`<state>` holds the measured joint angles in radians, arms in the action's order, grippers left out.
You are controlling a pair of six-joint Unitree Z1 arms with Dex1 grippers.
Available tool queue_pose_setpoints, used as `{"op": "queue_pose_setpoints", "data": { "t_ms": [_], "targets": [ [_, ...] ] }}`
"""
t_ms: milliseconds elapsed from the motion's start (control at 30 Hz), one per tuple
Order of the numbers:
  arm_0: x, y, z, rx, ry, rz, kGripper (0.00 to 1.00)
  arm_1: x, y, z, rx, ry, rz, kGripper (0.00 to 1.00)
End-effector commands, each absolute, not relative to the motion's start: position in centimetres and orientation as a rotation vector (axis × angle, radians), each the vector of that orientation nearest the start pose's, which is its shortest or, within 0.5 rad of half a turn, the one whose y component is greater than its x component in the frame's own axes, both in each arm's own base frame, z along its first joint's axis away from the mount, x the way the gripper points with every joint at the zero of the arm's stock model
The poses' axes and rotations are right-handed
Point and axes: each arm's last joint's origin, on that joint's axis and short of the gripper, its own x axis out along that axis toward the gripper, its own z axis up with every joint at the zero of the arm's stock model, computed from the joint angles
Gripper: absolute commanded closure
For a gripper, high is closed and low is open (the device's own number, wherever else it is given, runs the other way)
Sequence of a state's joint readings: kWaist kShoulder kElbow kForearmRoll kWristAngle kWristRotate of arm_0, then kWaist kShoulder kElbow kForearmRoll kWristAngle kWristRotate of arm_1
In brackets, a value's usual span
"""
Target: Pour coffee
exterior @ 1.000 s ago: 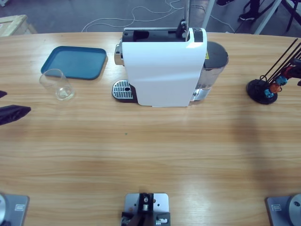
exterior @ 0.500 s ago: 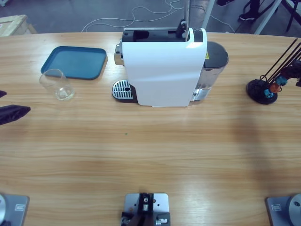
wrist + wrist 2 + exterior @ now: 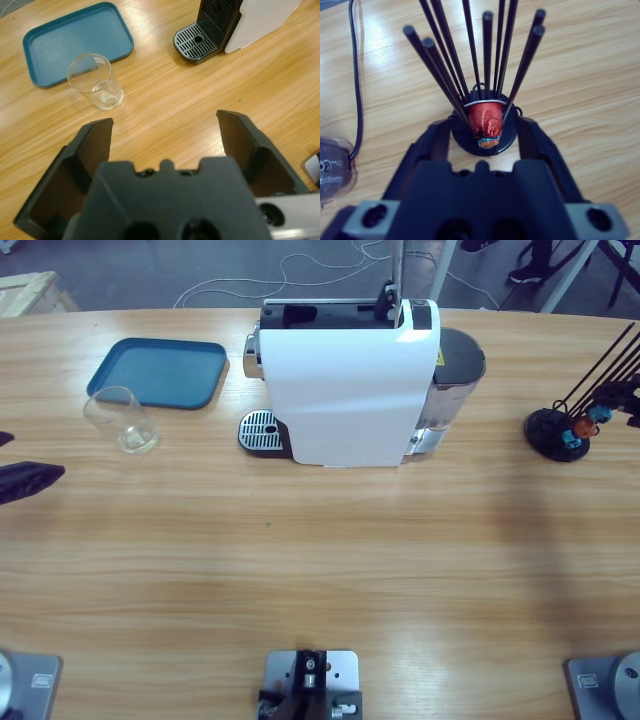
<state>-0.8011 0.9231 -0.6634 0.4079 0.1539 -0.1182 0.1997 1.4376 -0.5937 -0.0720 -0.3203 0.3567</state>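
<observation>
A clear glass tumbler stands upright on the table in front of the blue tray; it also shows in the left wrist view as the tumbler. No coffee is in view. The white coffee machine has its drip grate bare. My left gripper sits at the table's left edge, open and empty, a little short of the tumbler. My right gripper is open at the black capsule rack, its jaws on either side of a red capsule held among the rods.
The machine's water tank stands behind it on the right, with a black cable running past. Blue and orange capsules hang low on the rack. Bare wood lies in front of the machine.
At the right edge my right gripper has shifted slightly over the rack, and the red capsule no longer shows from above. The left gripper and tumbler have not moved.
</observation>
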Motion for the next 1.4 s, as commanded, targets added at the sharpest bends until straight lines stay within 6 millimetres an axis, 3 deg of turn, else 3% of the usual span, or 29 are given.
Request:
{"op": "queue_pose_setpoints", "data": {
  "t_ms": [33, 100, 167, 433, 667, 967, 1033, 1100, 1133, 1267, 1367, 1400],
  "targets": [
    [7.4, -6.5, 29.9, 0.218, 0.631, -0.577, 0.119, 22.6, 2.7, 22.2, 0.127, 0.792, -0.287, 0.832],
    [7.4, -6.5, 29.9, 0.218, 0.631, -0.577, 0.119, 22.7, 2.8, 22.1, 0.125, 0.796, -0.289, 0.842],
    [7.4, -6.5, 29.9, 0.217, 0.630, -0.578, 0.119, 22.8, 2.7, 22.0, 0.124, 0.795, -0.294, 0.920],
    [7.4, -6.6, 29.8, 0.218, 0.630, -0.577, 0.124, 22.4, 2.6, 22.7, 0.122, 0.760, -0.307, 0.966],
    [7.5, -6.6, 29.8, 0.219, 0.633, -0.576, 0.128, 20.8, 2.5, 26.2, 0.140, 0.664, -0.273, 0.966],
    [7.4, -6.5, 29.8, 0.212, 0.621, -0.580, 0.147, 18.7, 3.3, 38.9, 0.123, 0.513, -0.175, 0.964],
    [7.3, -6.5, 29.8, 0.211, 0.620, -0.580, 0.147, 17.6, 4.0, 41.5, 0.057, 0.478, -0.098, 0.961],
    [7.4, -6.6, 29.7, 0.213, 0.622, -0.581, 0.148, 16.3, 5.6, 42.9, -0.081, 0.463, 0.056, 0.963],
    [7.4, -6.6, 29.7, 0.212, 0.621, -0.582, 0.148, 14.6, 7.7, 43.1, -0.201, 0.454, 0.282, 0.961],
    [7.5, -6.6, 29.7, 0.211, 0.623, -0.585, 0.150, 11.3, 12.9, 40.9, -0.382, 0.528, 0.838, 0.961],
    [7.5, -6.7, 29.6, 0.212, 0.627, -0.590, 0.145, 12.2, 16.0, 39.5, -0.411, 0.558, 1.057, 0.960],
    [7.6, -6.8, 29.6, 0.216, 0.630, -0.592, 0.103, 12.9, 17.1, 39.7, -0.435, 0.551, 1.086, 0.961]
  ]
}}
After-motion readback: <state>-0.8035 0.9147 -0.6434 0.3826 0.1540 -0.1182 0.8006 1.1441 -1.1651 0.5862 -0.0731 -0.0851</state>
